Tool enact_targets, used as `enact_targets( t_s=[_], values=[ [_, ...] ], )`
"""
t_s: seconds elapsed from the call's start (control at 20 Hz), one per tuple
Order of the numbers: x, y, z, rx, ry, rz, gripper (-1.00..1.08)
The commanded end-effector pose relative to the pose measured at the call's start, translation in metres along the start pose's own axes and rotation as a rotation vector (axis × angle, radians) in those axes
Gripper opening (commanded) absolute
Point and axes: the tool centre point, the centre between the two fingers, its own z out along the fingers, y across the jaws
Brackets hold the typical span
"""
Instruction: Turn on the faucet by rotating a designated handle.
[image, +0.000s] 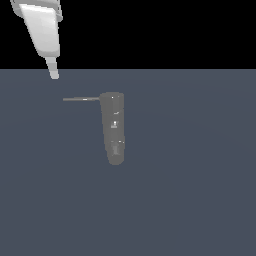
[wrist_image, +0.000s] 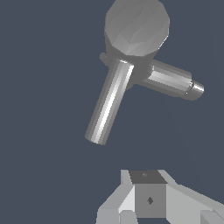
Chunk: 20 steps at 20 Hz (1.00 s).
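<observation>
the tool (image: 54, 75) is seen at the exterior view's left, above and apart from the handle (image: 81, 99); open or closed cannot be told. the handle projects sideways from the faucet (image: 113, 127), near the middle of the desk (image: 200, 190).

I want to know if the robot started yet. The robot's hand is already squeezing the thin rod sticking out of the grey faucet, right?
No. The gripper is apart from the handle, up beyond its free end in the exterior view. The rod does stick out sideways from the grey faucet.
</observation>
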Motion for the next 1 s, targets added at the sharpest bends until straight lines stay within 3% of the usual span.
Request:
enact_targets(
  t_s=[0.0, 0.95],
  values=[
    [0.004, -0.011, 0.010, -0.002, 0.000, 0.044, -1.00],
    [0.041, -0.076, 0.073, -0.019, 0.000, 0.327, -1.00]
  ],
)
